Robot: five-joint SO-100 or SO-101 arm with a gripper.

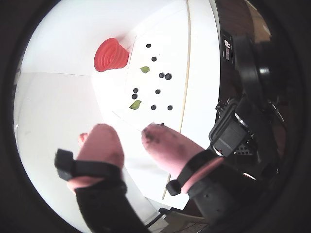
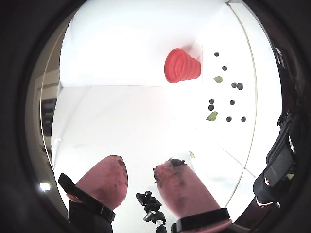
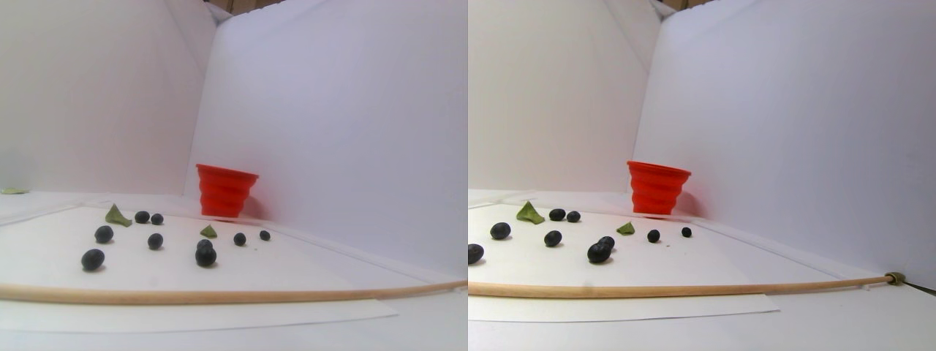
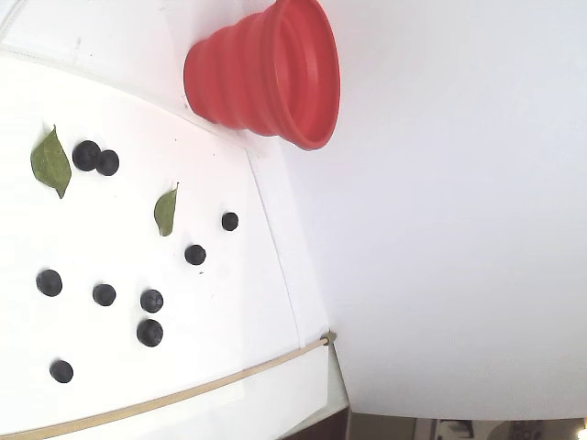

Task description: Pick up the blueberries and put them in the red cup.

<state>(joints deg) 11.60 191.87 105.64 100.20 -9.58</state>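
Nine blueberries [image 4: 151, 301] lie scattered on the white worktop [image 4: 229, 312] beside the upright red cup [image 4: 266, 73], while the pink fingers [image 1: 99, 145] hang parted and empty.

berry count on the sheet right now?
9 blueberries, all loose on the white sheet in the fixed view: a touching pair by the bigger leaf, two nearer the red cup, five toward the wooden stick. None visibly hidden.

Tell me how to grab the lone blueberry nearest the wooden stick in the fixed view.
Pinch that blueberry across its round middle, coming straight down from above. It lies apart from the other berries on the flat white sheet, so both pink fingertips likely fit beside it.
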